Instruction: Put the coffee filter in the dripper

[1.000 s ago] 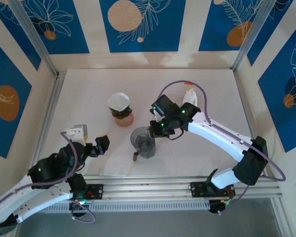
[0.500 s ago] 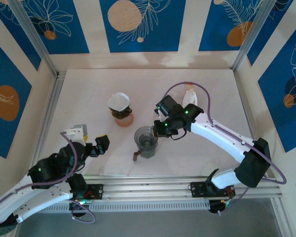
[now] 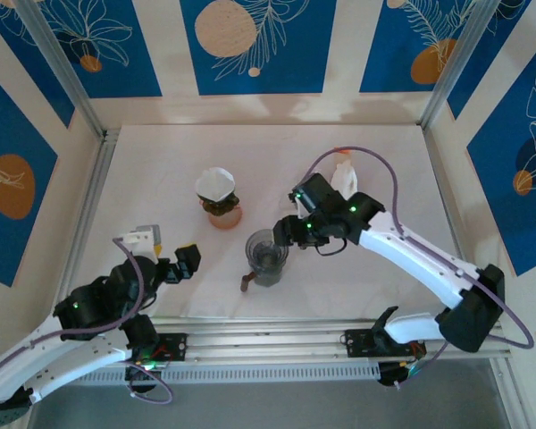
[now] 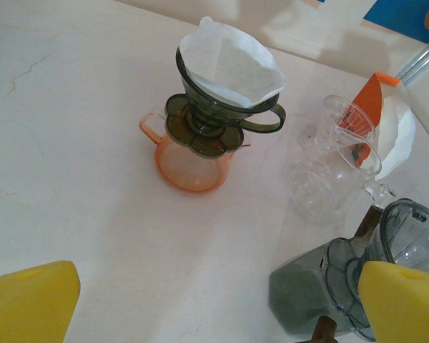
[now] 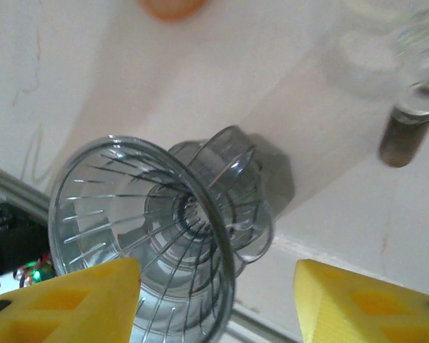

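Observation:
A white paper filter (image 3: 215, 182) (image 4: 232, 61) sits opened inside a dark green dripper (image 4: 229, 107), which stands on an orange carafe (image 3: 224, 214) (image 4: 193, 164) left of centre. A second, clear grey ribbed dripper (image 3: 266, 254) (image 5: 150, 236) stands on a grey server nearer the front. My right gripper (image 3: 285, 234) (image 5: 218, 300) is open right beside it, and the dripper's rim reaches in between the yellow fingers (image 5: 64, 300) without being pinched. My left gripper (image 3: 185, 263) (image 4: 214, 307) hovers open and holds nothing at the front left, facing the carafe.
Behind the right arm stands a stack of white filters in an orange holder (image 3: 342, 168) (image 4: 390, 125), with clear glassware (image 4: 332, 161) in front of it. A brown handle (image 3: 245, 283) (image 5: 399, 139) sticks out beside the grey server. Aluminium rails line the table's sides and front.
The right arm has swung a little to the right and its wrist has shifted along the grey dripper. The left arm has barely moved. The filter stays in the green dripper.

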